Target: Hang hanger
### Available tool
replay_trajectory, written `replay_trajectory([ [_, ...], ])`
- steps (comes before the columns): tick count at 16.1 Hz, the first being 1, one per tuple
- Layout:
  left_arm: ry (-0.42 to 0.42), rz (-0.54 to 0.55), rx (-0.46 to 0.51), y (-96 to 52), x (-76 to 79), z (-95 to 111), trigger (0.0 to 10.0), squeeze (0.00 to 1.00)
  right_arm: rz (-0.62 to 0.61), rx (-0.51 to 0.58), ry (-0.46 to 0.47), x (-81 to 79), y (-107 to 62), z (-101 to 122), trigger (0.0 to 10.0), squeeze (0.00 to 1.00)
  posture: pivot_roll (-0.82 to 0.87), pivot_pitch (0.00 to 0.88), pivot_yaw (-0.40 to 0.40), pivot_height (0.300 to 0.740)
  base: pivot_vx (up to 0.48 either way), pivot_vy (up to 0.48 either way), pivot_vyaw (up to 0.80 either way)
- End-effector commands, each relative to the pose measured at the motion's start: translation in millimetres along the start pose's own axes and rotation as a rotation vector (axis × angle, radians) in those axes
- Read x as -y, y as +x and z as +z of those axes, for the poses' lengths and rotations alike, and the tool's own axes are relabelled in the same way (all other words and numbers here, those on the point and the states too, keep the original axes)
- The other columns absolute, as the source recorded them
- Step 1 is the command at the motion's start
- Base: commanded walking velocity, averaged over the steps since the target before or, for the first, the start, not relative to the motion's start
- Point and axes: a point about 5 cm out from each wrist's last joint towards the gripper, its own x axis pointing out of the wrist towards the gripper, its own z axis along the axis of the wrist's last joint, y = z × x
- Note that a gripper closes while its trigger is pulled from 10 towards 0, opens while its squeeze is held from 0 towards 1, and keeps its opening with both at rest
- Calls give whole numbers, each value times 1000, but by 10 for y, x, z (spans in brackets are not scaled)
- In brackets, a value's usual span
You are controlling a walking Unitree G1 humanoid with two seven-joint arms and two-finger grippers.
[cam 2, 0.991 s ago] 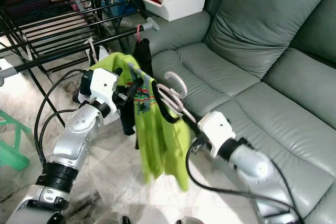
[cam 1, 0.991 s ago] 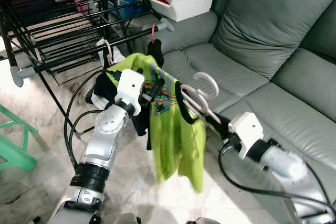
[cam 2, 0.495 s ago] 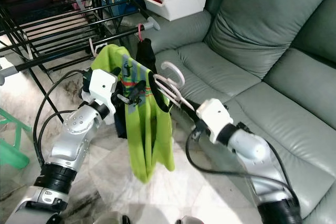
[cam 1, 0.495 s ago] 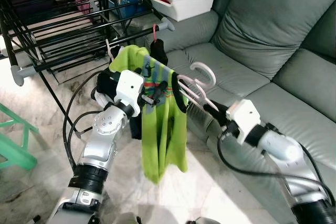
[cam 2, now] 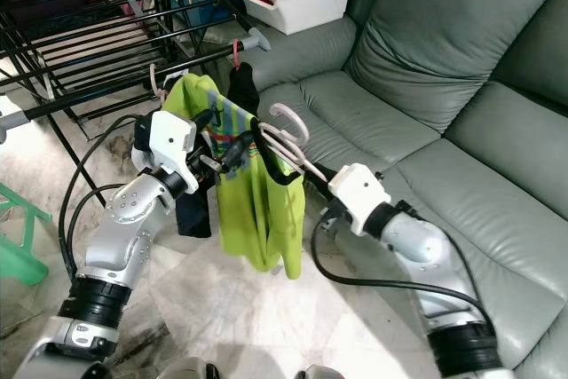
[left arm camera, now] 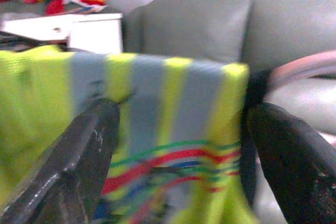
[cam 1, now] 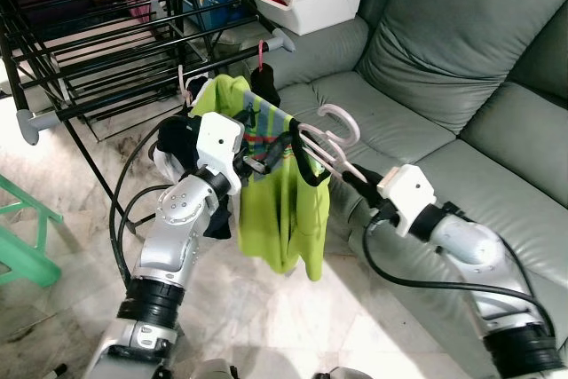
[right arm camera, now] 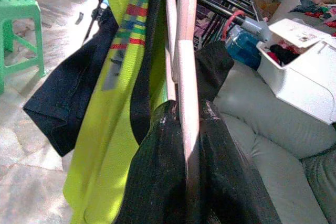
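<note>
Now we have carried the pink hanger [cam 1: 330, 133] and its lime-green shirt [cam 1: 282, 210] closer to the black drying rack [cam 1: 106, 51], so hooking comes next. Our right pincer [right arm camera: 184, 145] pinches the hanger; our left pincer [left arm camera: 178, 145] is spread around the shirt. One shirt, two dark garments [cam 1: 266, 84] on the rack.

Both arms reach forward; left gripper [cam 1: 266, 155] jaws apparently spread; right gripper [cam 1: 342, 175] jaws clamped.
</note>
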Motion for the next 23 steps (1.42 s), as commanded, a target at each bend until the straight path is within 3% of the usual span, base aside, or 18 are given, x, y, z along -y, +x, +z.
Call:
replay_trajectory([
  [1,-25,-34,-4,-4,43,15,10000,0,-13,60,-42,33,70,117,10000,0,-82,0,3,740,0,0,0],
  [6,10,-115,-60,-6,200,-116,10000,0,13,109,-32,-21,154,227,10000,0,-84,1,4,740,0,0,0],
  [7,25,-113,-65,-10,196,-135,9059,0,31,114,-32,-43,150,253,10000,0,-90,3,6,740,0,0,0],
  [8,30,-104,-70,-10,180,-148,4627,0,42,120,-30,-51,137,280,10000,0,-90,3,6,740,0,0,0],
  [9,46,-105,-71,-13,174,-148,3882,0,44,123,-31,-50,126,291,10000,0,-95,4,7,740,0,0,0],
  [10,57,-108,-71,-13,164,-148,2392,0,42,122,-32,-36,108,297,10000,0,-95,4,7,740,0,0,0],
  [12,84,-103,-68,-8,131,-139,1098,0,39,111,-35,-16,71,281,10000,0,-95,4,7,740,0,0,0],
  [15,177,-70,-68,-36,9,-121,0,0,35,79,-58,33,8,238,10000,0,-95,4,7,740,0,0,0],
  [23,237,-33,-65,-56,-101,-132,0,0,49,67,-79,64,11,237,10000,0,-90,3,4,740,0,0,0],
])
